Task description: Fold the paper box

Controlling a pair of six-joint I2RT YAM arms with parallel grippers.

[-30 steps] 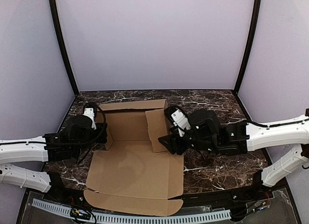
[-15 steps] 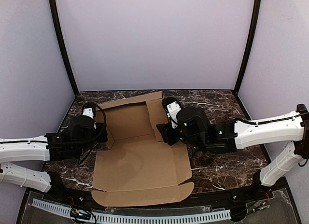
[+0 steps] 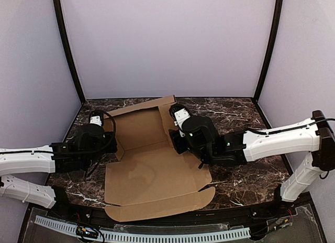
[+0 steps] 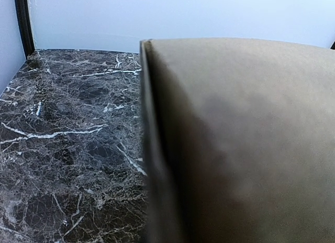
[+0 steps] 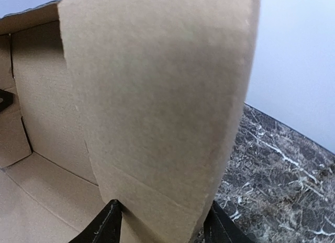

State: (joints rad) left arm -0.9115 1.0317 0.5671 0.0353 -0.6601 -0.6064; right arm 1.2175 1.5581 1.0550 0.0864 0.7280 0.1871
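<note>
**Half-folded box (image 3: 152,175) on the desk (image 3: 235,114).** The box's base lies flat, with bare desk showing to its left, right and far side. Its back wall and left wall stand raised, and its front panel lies flat at the near side. The left end effector (image 3: 110,140) sits at the box's left wall (image 4: 241,138) and is fully closed; whether it pinches the wall cannot be told. The right end effector (image 3: 175,141) is at the box's right flap (image 5: 157,96). It is partly open, with black fingers (image 5: 110,224) either side of the upright, bowed flap. No firm grip can be confirmed.
</note>
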